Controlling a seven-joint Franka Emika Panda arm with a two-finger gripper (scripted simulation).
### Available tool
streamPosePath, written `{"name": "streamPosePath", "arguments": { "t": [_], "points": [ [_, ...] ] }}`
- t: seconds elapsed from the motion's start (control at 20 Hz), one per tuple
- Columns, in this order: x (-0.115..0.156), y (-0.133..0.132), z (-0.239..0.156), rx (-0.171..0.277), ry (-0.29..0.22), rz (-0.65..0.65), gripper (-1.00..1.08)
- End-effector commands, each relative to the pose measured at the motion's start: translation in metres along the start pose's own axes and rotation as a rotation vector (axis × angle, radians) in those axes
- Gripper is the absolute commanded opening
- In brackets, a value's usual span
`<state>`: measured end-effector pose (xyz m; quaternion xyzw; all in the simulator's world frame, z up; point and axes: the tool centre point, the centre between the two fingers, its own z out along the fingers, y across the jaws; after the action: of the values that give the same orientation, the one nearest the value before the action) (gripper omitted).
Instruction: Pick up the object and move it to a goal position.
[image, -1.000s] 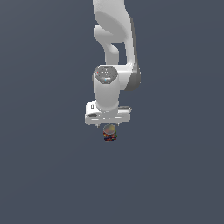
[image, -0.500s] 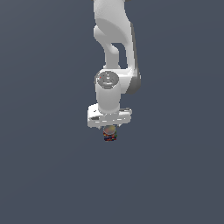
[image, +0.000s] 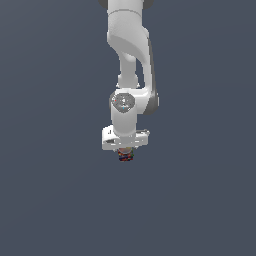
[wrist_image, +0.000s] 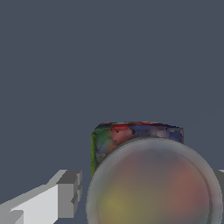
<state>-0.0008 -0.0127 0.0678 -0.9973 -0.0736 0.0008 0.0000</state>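
Note:
The object, a small short can (image: 126, 156) with a dark blue, red and yellow label, sits just under the white gripper (image: 125, 151) in the middle of the exterior view. In the wrist view the can (wrist_image: 140, 135) fills the space between the two fingers. Its greyish round top faces the camera, and its label also shows green. One finger (wrist_image: 65, 194) is close against its side, and the other finger barely shows at the frame edge. The gripper (wrist_image: 149, 192) is open around the can. The fingers are hidden in the exterior view.
The white arm (image: 129, 55) comes down from the top of the exterior view to the wrist (image: 123, 103). All around is a plain dark blue-grey ground with no other objects or edges in view.
The wrist and gripper have come down a little in the exterior view, and the can has stayed in place.

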Motion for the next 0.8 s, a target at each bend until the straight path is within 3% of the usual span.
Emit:
{"name": "streamPosePath", "arguments": {
  "t": [0.0, 0.15, 0.2, 0.75],
  "points": [
    [0.0006, 0.0, 0.0075, 0.0, 0.001, -0.001, 1.0],
    [0.0014, 0.0002, 0.0098, 0.0, 0.001, -0.001, 1.0],
    [0.0014, 0.0002, 0.0098, 0.0, 0.001, -0.001, -1.0],
    [0.0006, 0.0002, 0.0089, 0.0, 0.001, -0.001, -1.0]
  ]
}}
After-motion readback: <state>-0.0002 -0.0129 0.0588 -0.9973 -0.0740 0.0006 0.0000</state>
